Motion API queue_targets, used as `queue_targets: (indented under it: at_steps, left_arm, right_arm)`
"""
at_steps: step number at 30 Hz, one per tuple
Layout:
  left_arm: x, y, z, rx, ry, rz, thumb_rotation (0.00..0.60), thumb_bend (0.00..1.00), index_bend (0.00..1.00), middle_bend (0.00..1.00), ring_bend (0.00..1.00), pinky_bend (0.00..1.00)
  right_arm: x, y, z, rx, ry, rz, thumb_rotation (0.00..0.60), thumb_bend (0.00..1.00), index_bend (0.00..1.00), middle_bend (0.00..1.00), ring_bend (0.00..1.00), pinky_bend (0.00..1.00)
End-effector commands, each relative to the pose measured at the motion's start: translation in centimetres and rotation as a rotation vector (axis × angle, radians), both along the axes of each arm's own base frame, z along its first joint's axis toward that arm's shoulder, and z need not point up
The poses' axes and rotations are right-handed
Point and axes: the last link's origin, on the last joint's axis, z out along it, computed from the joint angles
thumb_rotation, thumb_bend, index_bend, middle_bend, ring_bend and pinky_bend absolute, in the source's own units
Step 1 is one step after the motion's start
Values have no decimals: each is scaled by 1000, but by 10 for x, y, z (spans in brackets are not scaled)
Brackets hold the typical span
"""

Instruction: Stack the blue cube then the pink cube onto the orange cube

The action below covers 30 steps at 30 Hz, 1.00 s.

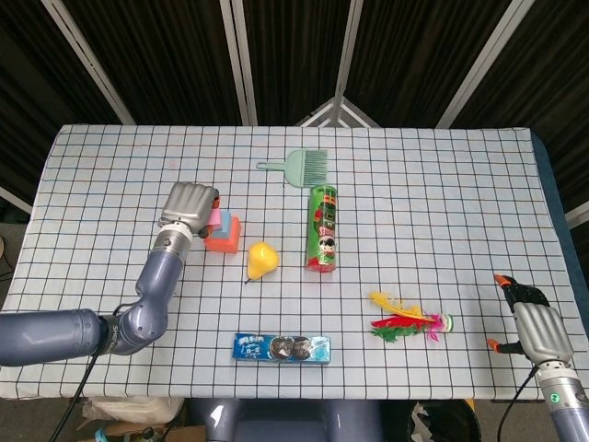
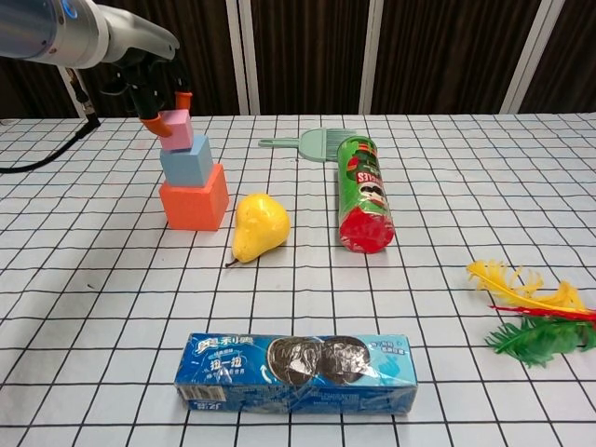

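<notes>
Left hand pinches pink cube atop blue cube, which sits on orange cube. Right hand is open.

The left hand reaches up toward 12 o'clock on a bent arm, its fingers pinching. The right hand rests low at 4 o'clock, fingers open.
</notes>
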Motion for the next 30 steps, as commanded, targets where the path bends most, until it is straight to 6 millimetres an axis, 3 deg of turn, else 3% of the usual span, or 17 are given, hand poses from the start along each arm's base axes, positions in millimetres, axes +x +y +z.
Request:
queue_targets:
  at_steps: [1, 26, 30]
  left_arm:
    - [0, 0, -2, -3, 2, 0, 600, 377, 459, 747, 654, 789]
    - [0, 8, -5, 5, 14, 14, 600, 376, 451, 744, 649, 788]
    - [2, 8, -6, 4, 10, 11, 600, 331, 411, 741, 645, 787]
  right_arm:
    - [0, 0, 0, 1, -1, -1, 600, 173, 42, 95, 126, 102]
    - [0, -1, -2, 5, 3, -5, 600, 173, 42, 95, 126, 102]
    - [0, -1, -2, 7, 2, -7, 600, 174, 42, 95, 126, 102]
